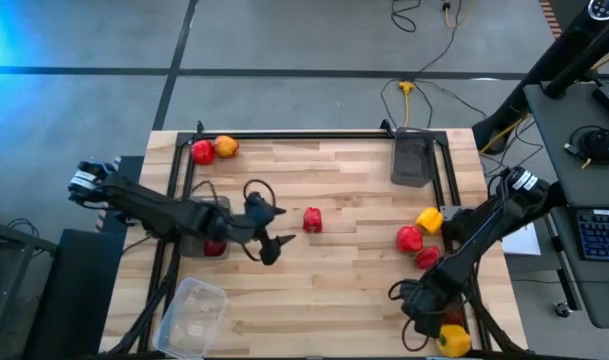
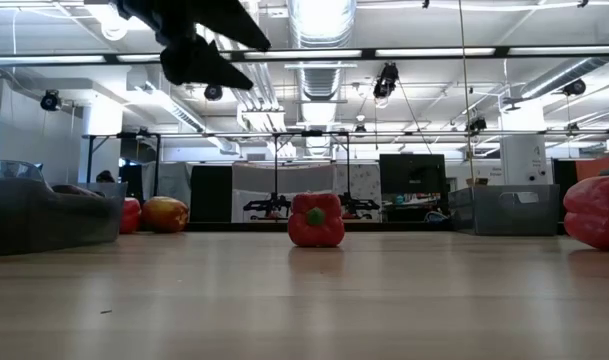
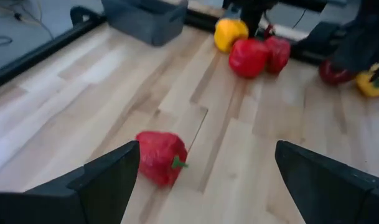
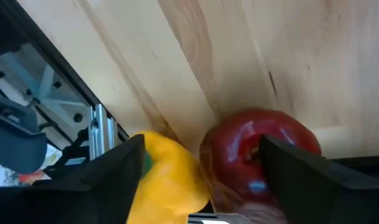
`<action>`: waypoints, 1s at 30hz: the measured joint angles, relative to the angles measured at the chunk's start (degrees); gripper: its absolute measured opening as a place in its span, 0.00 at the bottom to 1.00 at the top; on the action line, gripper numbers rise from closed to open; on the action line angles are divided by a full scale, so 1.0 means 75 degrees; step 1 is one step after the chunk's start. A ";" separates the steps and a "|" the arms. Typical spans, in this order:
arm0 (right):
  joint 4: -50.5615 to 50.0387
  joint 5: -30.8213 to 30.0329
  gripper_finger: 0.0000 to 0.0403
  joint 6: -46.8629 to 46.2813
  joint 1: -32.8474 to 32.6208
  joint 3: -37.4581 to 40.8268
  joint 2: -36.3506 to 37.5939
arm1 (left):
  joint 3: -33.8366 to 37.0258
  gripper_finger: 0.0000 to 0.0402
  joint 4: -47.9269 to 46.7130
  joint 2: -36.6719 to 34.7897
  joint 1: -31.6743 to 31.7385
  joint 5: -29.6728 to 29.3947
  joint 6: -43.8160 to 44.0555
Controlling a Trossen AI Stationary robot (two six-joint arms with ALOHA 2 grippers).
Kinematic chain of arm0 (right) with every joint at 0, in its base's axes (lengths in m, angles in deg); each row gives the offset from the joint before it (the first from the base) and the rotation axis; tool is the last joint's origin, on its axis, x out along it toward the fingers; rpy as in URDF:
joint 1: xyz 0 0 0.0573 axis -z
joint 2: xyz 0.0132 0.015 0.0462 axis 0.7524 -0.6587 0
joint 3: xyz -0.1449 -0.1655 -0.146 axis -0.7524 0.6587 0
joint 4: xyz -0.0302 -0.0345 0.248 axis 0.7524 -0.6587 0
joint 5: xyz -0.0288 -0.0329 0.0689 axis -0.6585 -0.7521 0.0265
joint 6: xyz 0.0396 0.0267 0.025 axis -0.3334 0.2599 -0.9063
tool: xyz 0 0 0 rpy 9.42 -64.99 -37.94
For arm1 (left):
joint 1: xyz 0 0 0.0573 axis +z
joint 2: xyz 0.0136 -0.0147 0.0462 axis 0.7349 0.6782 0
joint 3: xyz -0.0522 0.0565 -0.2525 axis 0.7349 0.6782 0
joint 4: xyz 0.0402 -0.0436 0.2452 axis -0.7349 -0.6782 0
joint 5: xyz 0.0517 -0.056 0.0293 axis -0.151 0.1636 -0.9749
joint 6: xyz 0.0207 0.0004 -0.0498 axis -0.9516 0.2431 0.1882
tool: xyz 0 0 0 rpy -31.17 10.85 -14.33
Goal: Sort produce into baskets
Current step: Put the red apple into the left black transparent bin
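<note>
My left gripper (image 1: 283, 227) hangs open above the table's middle, just left of a red pepper (image 1: 312, 220) lying on the wood; the pepper shows ahead of the fingers in the left wrist view (image 3: 161, 157). My right gripper (image 1: 431, 325) is open at the near right corner, its fingers either side of a yellow pepper (image 4: 167, 177) and a dark red round fruit (image 4: 254, 155) below them. A dark grey tray (image 1: 199, 212) under my left arm holds a red piece (image 1: 215, 248). A second grey tray (image 1: 412, 158) stands far right. A clear tub (image 1: 192, 315) stands near left.
A red piece (image 1: 202, 152) and an orange piece (image 1: 226, 148) lie at the far left corner. A yellow pepper (image 1: 429, 220) and two red peppers (image 1: 409, 238) lie grouped at the right, beside my right arm. A black frame (image 1: 314, 135) rims the table.
</note>
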 joint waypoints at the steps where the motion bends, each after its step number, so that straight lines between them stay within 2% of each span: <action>1: -0.0040 -0.0041 0.79 -0.0018 -0.0002 -0.0008 0.0023 | 0.0000 0.89 0.0001 0.0109 -0.0017 0.0005 0.0074; 4: -0.0235 -0.0201 0.83 -0.0059 0.0009 0.0002 0.0071 | 0.0000 0.89 -0.0005 0.0377 -0.0079 0.0130 0.0134; 7: -0.0382 -0.0018 0.83 -0.0178 0.0020 0.0010 0.0077 | 0.0000 0.89 0.0016 0.0544 -0.0125 0.0208 0.0182; 17: -0.0754 0.0007 0.75 -0.0602 0.0676 -0.0479 0.0094 | 0.0000 0.89 0.0055 0.0672 -0.0128 0.0201 0.0182; 20: -0.0965 0.0433 0.74 -0.1054 0.0665 -0.0409 0.0094 | 0.0000 0.89 0.0055 0.0672 -0.0128 0.0198 0.0182; 23: -0.1014 0.0861 0.77 -0.1436 0.0645 -0.0314 0.0094 | 0.0000 0.89 0.0055 0.0669 -0.0128 0.0198 0.0208; 30: -0.1157 0.0974 0.88 -0.1620 0.0655 -0.0314 0.0097 | 0.0000 0.89 0.0058 0.0666 -0.0199 0.0189 0.0324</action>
